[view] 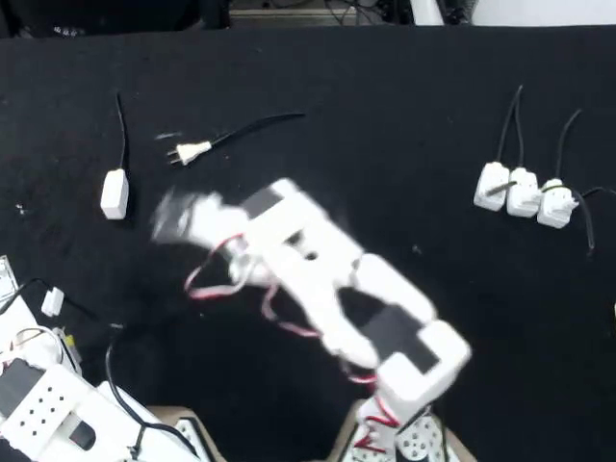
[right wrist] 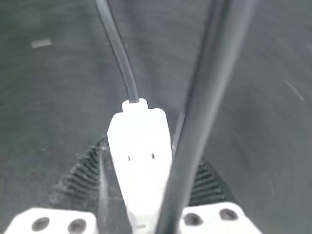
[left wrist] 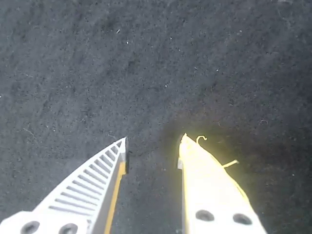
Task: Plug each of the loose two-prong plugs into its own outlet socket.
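Right end effector (right wrist: 146,163) is clamped on a white outlet socket (right wrist: 139,131). A dark cable (right wrist: 212,97) crosses in front and could snag. Left end effector (left wrist: 153,146) stands open and holds nothing. The loose two-prong plug (view: 192,151) lies on the desk (view: 385,115), well apart. Misaligned mating is likely.

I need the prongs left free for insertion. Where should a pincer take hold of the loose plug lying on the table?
Probably grip the loose plug on its pale body, from above, closing across its width: it lies flat, prongs at one end, cord trailing from the other.
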